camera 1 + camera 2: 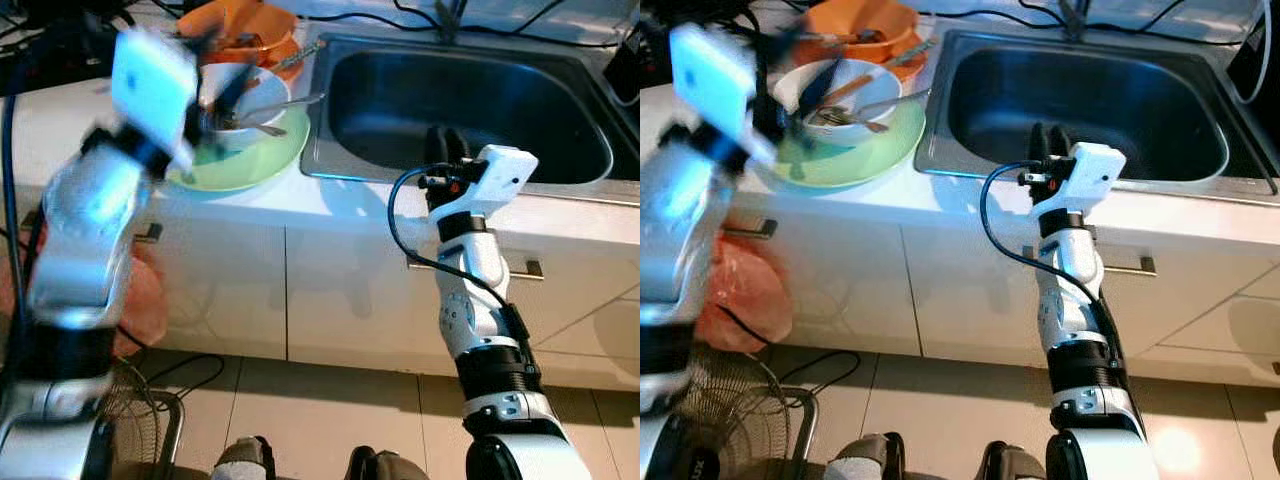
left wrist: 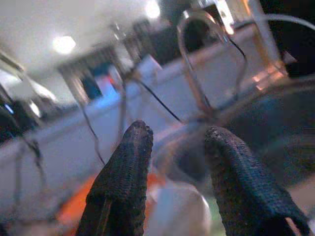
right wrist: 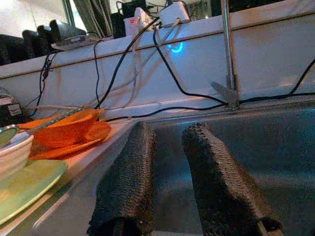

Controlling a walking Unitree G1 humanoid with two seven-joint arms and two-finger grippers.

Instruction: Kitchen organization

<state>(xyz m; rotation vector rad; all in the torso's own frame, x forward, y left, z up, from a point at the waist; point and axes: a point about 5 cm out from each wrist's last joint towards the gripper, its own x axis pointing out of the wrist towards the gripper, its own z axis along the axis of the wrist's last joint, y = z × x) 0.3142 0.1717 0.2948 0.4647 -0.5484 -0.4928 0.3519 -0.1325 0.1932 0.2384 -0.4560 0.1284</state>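
While your left arm blurs across the head views, read them first. Left eye: left gripper (image 1: 222, 95) sits over the white bowl (image 1: 262, 98), fingers dark and smeared among the cutlery; you cannot tell from here whether it holds anything. The bowl rests on a green plate (image 1: 268, 160), with an orange dish (image 1: 240, 30) behind it, all on the white counter (image 1: 330, 200) just beside the steel sink (image 1: 470, 100). A fork (image 1: 300, 100) pokes out of the bowl toward the sink.

Right eye: same layout. Right gripper (image 1: 1048, 140) hangs at the sink's near rim, fingers pointing into the basin, nothing between them. A floor fan (image 1: 750, 400) and a reddish bag (image 1: 745, 295) sit below the cabinets.

Left wrist: two black fingers (image 2: 123, 182) stand apart, a gap between them, nothing pinched that you can make out. Blurred white bowl and orange shape lie beyond; a faucet (image 2: 206, 59) arcs further back.

Right wrist: fingers (image 3: 130, 182) slightly parted, empty, aimed along the sink basin. Green plate, bowl and orange dish show off to one side, cables along the back wall.

Progress, as a judgement: early. Dishes are stacked on the counter and the sink looks empty, so moving the bowl, cutlery and plates remains.
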